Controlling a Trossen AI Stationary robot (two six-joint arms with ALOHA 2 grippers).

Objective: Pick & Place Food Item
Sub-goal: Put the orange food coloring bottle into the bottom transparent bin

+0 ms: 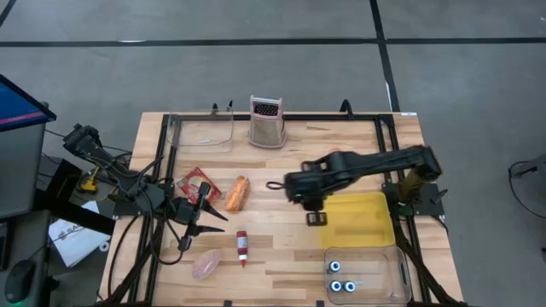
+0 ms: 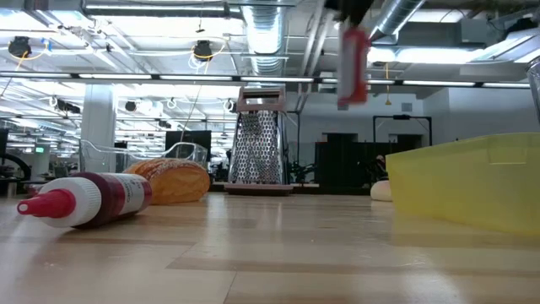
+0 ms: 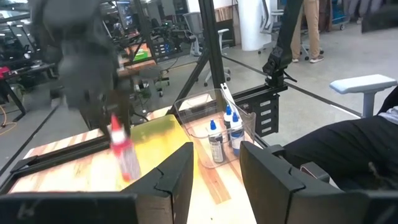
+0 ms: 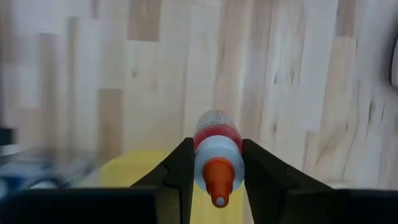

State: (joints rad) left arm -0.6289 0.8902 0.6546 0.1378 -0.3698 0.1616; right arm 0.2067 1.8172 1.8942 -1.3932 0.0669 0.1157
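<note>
The right hand [image 4: 214, 168] is gripping a red bottle [image 4: 214, 155] above mid-counter beside the yellow bin [image 1: 363, 220]; placing is remaining. The left hand [image 3: 214, 171] is waiting, narrowly parted.

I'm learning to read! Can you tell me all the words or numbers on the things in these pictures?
None can be read anywhere.
Bottle lying on the table: whitish label, print too blurred.
Bottle in the right claw: whitish label, no letters visible.
White paper beside the table: dark print, too small to read.
Red packet: markings too small.
Small bottles in the clear bin: labels too small.
</note>
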